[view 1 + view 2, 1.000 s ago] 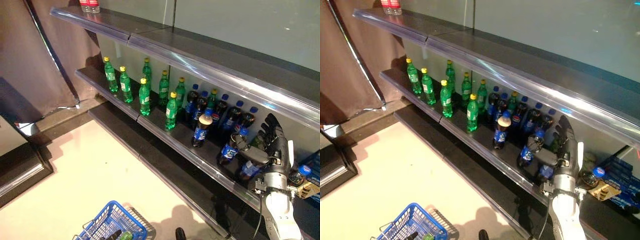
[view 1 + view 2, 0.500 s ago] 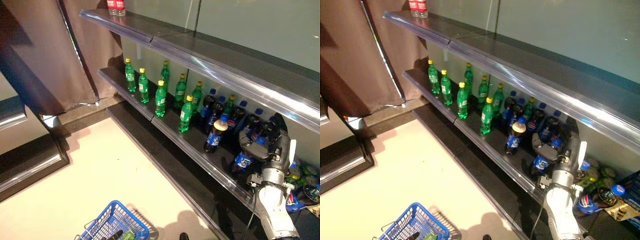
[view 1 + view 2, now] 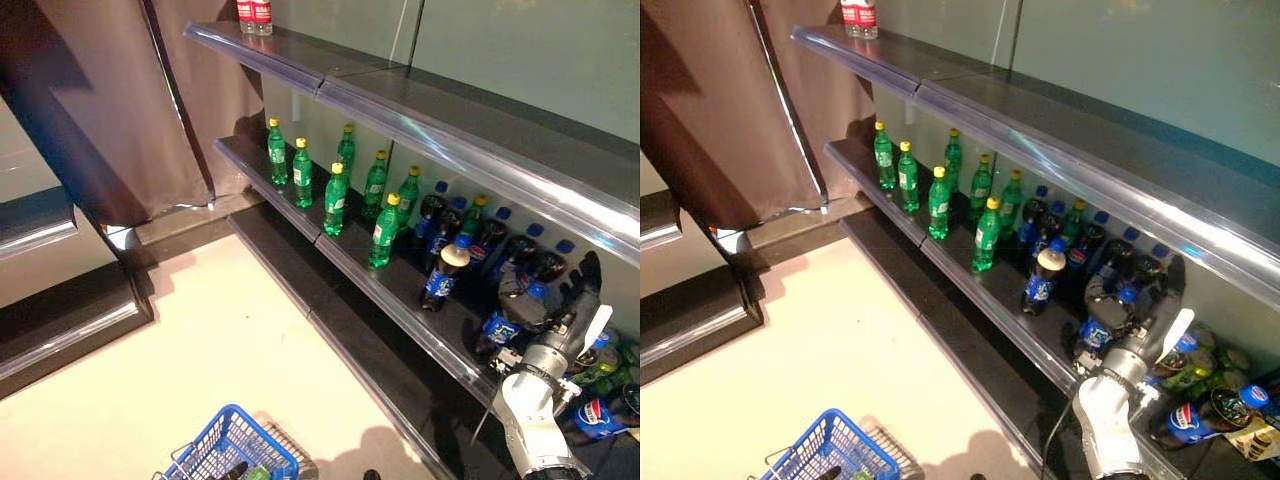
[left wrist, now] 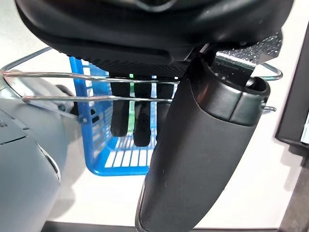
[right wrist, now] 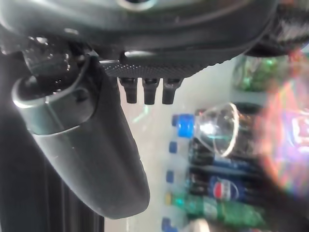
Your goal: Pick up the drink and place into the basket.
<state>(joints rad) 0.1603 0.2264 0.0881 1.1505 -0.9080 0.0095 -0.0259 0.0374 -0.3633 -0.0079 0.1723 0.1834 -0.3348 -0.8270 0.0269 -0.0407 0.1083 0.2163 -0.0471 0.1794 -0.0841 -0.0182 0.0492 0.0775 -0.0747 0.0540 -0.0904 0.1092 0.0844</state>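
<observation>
My left hand (image 4: 145, 116) curls around the wire handle of the blue plastic basket (image 3: 232, 452) hanging above the floor. On the shelf, my right hand (image 3: 1137, 318) is open beside a dark cola bottle with blue label (image 3: 1098, 328); I should grip it and lift it straight, avoiding the neighbouring bottles.

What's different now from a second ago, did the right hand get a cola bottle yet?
The view has swung, so the shelf only seems to shift. The right hand is still open beside the dark blue-capped cola bottle. The left hand keeps holding the blue wire basket; the green bottles are unchanged.
</observation>
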